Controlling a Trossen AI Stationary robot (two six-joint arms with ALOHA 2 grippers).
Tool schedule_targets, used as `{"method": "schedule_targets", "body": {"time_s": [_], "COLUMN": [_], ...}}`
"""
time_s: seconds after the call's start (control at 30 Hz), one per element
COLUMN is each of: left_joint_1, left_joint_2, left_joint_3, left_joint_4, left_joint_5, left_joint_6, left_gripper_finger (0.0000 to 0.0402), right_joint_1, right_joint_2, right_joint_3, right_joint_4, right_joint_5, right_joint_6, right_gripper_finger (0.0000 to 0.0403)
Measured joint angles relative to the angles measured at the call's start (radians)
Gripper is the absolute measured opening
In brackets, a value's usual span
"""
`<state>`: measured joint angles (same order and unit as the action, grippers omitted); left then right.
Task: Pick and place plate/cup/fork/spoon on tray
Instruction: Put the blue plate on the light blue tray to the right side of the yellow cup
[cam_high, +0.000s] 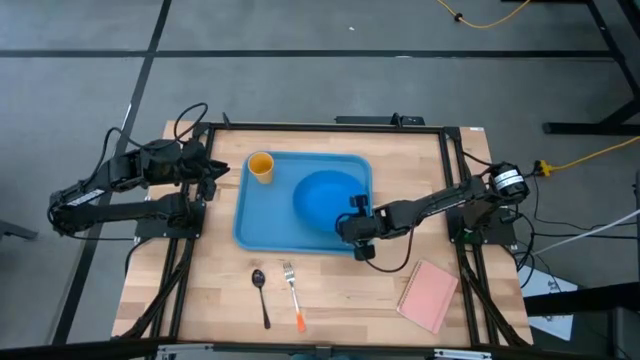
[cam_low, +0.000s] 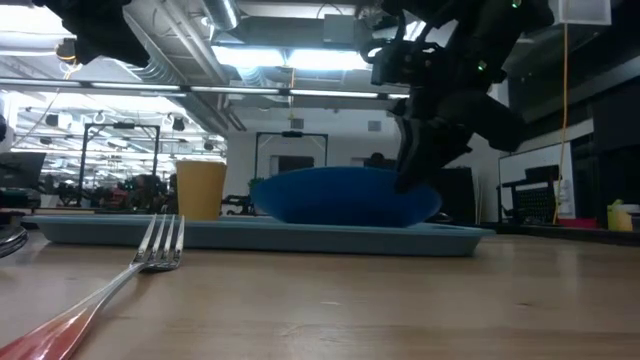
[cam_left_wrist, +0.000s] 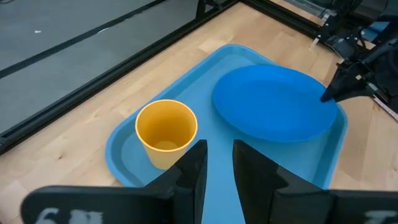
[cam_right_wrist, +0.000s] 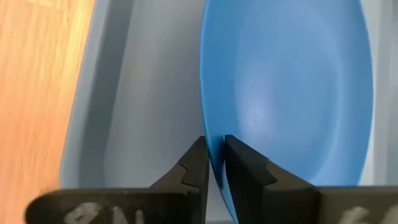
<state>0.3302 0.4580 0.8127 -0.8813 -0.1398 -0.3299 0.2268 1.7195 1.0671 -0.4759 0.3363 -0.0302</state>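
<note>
The light blue tray (cam_high: 250, 225) lies mid-table. The deep blue plate (cam_high: 322, 195) lies in its right half, and the yellow-orange cup (cam_high: 261, 166) stands upright in its far left corner. The dark spoon (cam_high: 261, 295) and the orange-tipped fork (cam_high: 292, 290) lie flat on the wood near the tray's near edge. My right gripper (cam_high: 351, 214) is shut on the plate's rim. My left gripper (cam_high: 220, 170) hovers left of the tray beside the cup, its fingers (cam_left_wrist: 193, 165) a little apart and empty. My right gripper pinches the plate's rim (cam_right_wrist: 210, 140) between its two fingers, on the plate's near-right side (cam_high: 347, 205). The fingers come from the table's right, slanting down (cam_low: 410, 170). The plate is tipped over the tray (cam_low: 340, 200). The held side is raised.
A pink book (cam_high: 428, 295) lies at the table's near right corner. Dark frame rails (cam_high: 320, 127) run along the table's far edge and sides. Bare wood shows between the tray and the near edge around the spoon and fork.
</note>
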Motion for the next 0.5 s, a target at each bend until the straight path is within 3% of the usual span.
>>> {"method": "schedule_targets", "body": {"time_s": [0.5], "left_joint_1": [0.000], "left_joint_2": [0.000], "left_joint_3": [0.000], "left_joint_4": [0.000], "left_joint_5": [0.000], "left_joint_6": [0.000], "left_gripper_finger": [0.0070], "right_joint_1": [0.000], "right_joint_2": [0.000], "right_joint_3": [0.000], "right_joint_4": [0.026], "right_joint_5": [-0.019], "right_joint_6": [0.026], "right_gripper_finger": [0.0112]}}
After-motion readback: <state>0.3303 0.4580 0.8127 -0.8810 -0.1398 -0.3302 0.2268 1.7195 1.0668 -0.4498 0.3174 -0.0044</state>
